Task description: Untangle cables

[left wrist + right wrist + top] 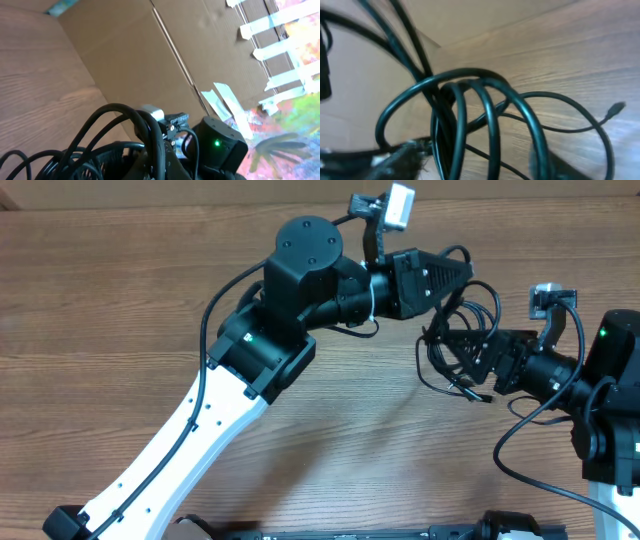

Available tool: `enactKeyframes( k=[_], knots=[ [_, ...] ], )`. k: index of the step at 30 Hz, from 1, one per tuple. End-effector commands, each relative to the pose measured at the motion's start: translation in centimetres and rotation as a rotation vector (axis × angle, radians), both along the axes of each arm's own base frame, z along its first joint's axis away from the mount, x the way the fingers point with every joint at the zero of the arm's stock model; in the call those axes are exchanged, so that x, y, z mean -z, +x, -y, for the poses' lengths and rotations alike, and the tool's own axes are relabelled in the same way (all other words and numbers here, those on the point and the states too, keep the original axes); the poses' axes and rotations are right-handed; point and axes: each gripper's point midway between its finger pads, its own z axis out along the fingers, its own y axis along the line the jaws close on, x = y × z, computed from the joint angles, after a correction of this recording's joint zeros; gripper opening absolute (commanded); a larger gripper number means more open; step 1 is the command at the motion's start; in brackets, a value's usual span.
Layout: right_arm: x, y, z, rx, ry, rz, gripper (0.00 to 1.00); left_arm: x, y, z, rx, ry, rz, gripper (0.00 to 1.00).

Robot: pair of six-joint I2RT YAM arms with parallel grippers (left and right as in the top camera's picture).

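Note:
The cables [455,345] are a knot of thin black loops hanging between my two grippers above the wooden table. My left gripper [462,285] reaches in from the upper left and is shut beside the top strands. In the left wrist view a thick strand bundle [115,112] runs past its jaws [160,160]. My right gripper [490,360] points left into the knot. In the right wrist view several loops [490,115] pass between its fingers [470,165], which look spread apart. One loose plug end [615,107] trails low over the table [468,390].
The wooden table [120,300] spreads to the left and front. A cardboard wall [150,60] with white tape strips stands behind. My right arm's body with a green light [216,143] sits close to the left gripper.

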Motion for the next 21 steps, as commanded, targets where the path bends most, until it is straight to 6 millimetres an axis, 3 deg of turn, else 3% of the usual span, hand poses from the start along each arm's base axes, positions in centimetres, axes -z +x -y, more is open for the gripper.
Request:
enactKeyframes(
  k=[1,2,3,10,14,18,21],
  knots=[
    [-0.6,-0.3,-0.4,-0.019,0.010,0.015,0.26,-1.1,-0.8,0.1,0.025,-0.022,0.015,0.04],
    [-0.6,-0.3,-0.4,-0.019,0.010,0.015,0.07,-1.1,-0.6,0.0,0.021,-0.021,0.019,0.04],
    [-0.6,-0.3,-0.4,-0.019,0.010,0.014,0.04,-1.1,-0.5,-0.1,0.015,-0.021,0.019,0.04],
    [-0.3,-0.4,-0.3,-0.011,0.007,0.000,0.04,-1.0,1.6,-1.8,-0.041,-0.001,0.074,0.05],
    [0.2,0.0,0.4,0.031,-0.022,-0.011,0.04,0.5,3.7,-3.8,-0.098,0.065,0.093,0.33],
    [0.6,0.1,0.8,0.071,-0.020,-0.045,0.04,3.4,5.7,-6.2,-0.175,0.160,0.019,0.57],
    [0.7,0.2,0.9,0.083,-0.020,-0.053,0.04,4.8,6.1,-7.4,-0.188,0.196,-0.044,0.69]
  ],
)
